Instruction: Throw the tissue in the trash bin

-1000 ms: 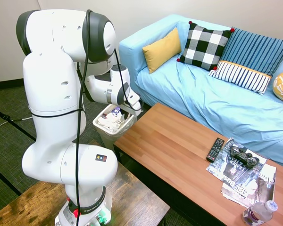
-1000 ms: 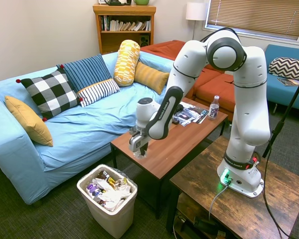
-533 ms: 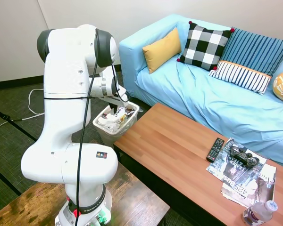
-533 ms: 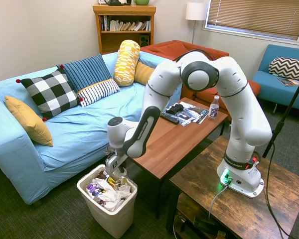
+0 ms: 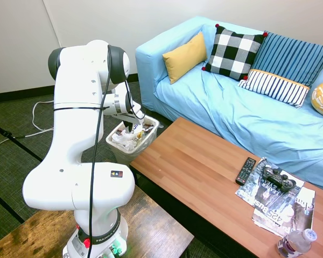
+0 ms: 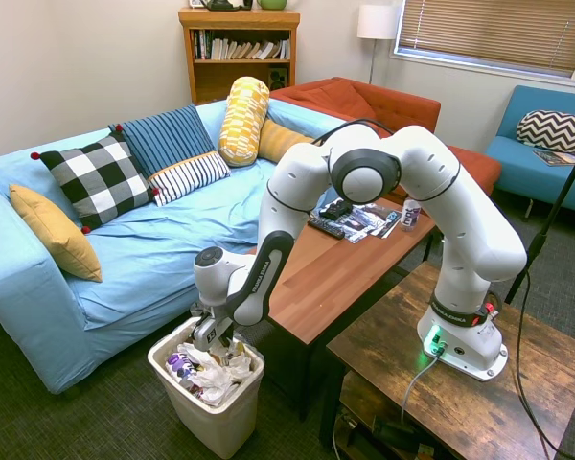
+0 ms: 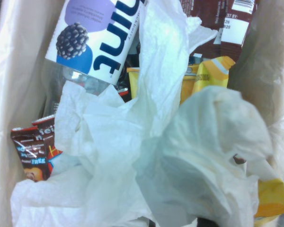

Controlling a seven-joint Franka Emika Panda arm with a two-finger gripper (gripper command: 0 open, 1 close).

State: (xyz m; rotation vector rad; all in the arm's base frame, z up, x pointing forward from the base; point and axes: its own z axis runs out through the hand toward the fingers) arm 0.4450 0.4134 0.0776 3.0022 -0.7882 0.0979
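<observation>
The trash bin (image 6: 216, 422) is a white wastebasket on the carpet, between the sofa and the end of the coffee table; in the first exterior view the trash bin (image 5: 116, 144) sits behind the arm. My gripper (image 6: 209, 337) (image 5: 130, 128) points down into its mouth, at rim level among the litter. A crumpled white tissue (image 7: 213, 156) fills the near part of the wrist view, above more white paper, a blackberry-labelled bottle (image 7: 92, 40) and snack wrappers. No exterior view shows whether the tissue is held or lying in the bin.
The wooden coffee table (image 5: 204, 172) stands right beside the bin, its corner close to my forearm. A black remote (image 5: 245, 171), a game controller (image 5: 278, 177), magazines and a water bottle (image 5: 296, 243) lie at its far end. The blue sofa (image 6: 125, 249) stands behind the bin.
The arm swung the gripper from over the table's end across to the bin, then lowered it from just above the rim into the mouth.
</observation>
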